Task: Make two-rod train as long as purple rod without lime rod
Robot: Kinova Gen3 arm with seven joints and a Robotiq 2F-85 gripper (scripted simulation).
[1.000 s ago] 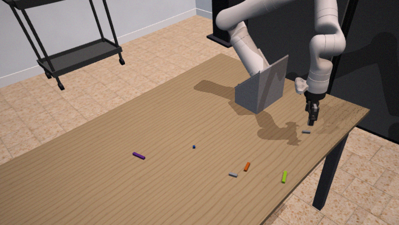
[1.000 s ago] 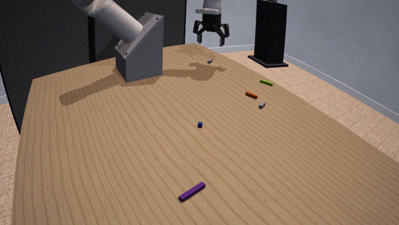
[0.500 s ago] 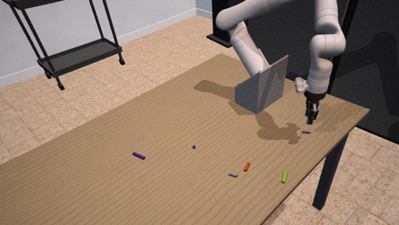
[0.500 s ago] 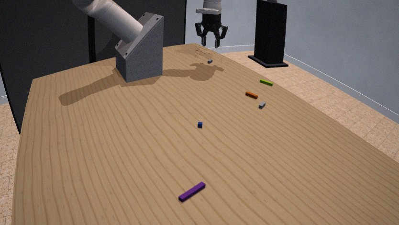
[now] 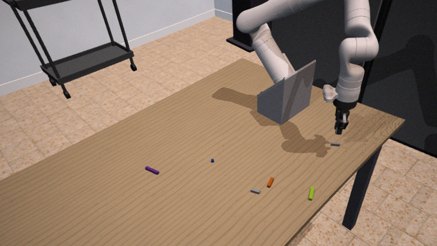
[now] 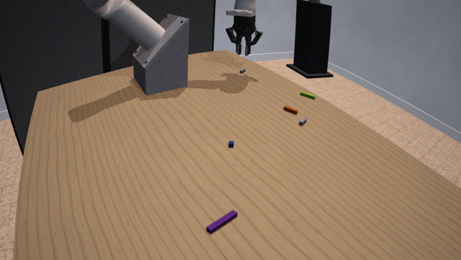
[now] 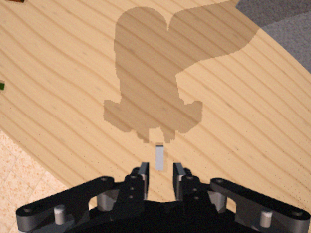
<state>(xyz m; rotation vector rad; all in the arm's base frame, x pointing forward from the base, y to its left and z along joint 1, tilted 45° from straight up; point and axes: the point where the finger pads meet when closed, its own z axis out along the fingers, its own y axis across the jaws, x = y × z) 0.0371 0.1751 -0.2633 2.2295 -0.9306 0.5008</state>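
The end effector (image 5: pixel 338 132) (image 6: pixel 243 53) (image 7: pixel 160 172), fingers partly open and gripping nothing, hovers above one grey rod (image 5: pixel 335 144) (image 6: pixel 242 70) (image 7: pixel 159 157) on the worktop (image 5: pixel 183 122) (image 6: pixel 129 177) (image 7: pixel 60 100). In the top view, from the blue rod (image 5: pixel 212 160) (image 6: pixel 231 144), that rod lies at three o'clock, the purple rod (image 5: pixel 152 170) (image 6: pixel 221 222) at nine, the orange rod (image 5: pixel 270 182) (image 6: pixel 290 110) (image 7: pixel 16 1) at four.

Finding: at twelve o'clock in the exterior view, three o'clock in the top view, the gripper (image 5: pixel 338 132) (image 6: pixel 243 51) (image 7: pixel 160 172) has drawn its fingers progressively closer together over the last second; a gap remains between them. Its shadow (image 5: pixel 319 147) (image 6: pixel 236 84) (image 7: pixel 155 112) on the tabletop has narrowed correspondingly.
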